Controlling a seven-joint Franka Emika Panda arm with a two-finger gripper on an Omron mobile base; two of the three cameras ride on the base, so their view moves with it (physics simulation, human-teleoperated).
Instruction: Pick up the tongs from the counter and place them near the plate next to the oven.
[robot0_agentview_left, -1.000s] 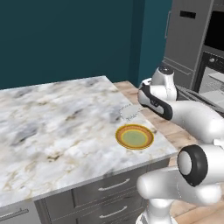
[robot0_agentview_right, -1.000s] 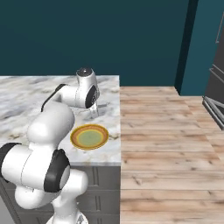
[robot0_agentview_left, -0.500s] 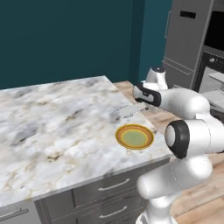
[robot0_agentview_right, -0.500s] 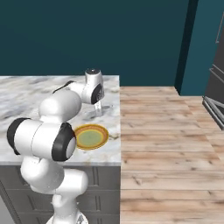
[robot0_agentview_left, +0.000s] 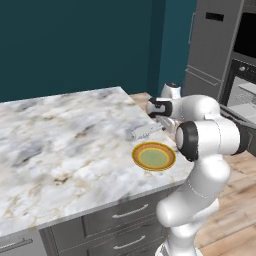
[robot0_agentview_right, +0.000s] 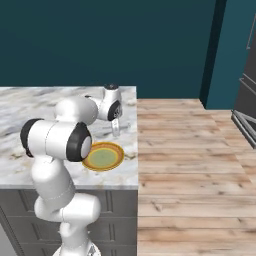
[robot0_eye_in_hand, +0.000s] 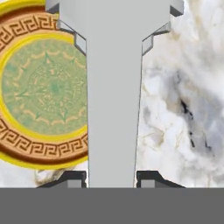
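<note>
Fingers (robot0_eye_in_hand: 111, 177) squeeze the tongs (robot0_agentview_left: 145, 131) above the counter (robot0_agentview_left: 60, 145), v. close to the plate (robot0_agentview_left: 153, 156). If dropped crooked, they could clink onto it.

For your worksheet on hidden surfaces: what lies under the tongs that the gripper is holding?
Under the tongs held in the gripper lie the marble counter and part of the plate. The tongs cover the plate's right edge and a strip of counter.

even, soft rendered light with no glare or hard highlights. a faint shadow lies under the plate (robot0_agentview_left: 153, 156) on the counter (robot0_agentview_left: 60, 145). base views look slightly soft; the hand view is sharp, the tongs (robot0_eye_in_hand: 113, 92) flat grey, nearly shadeless.
</note>
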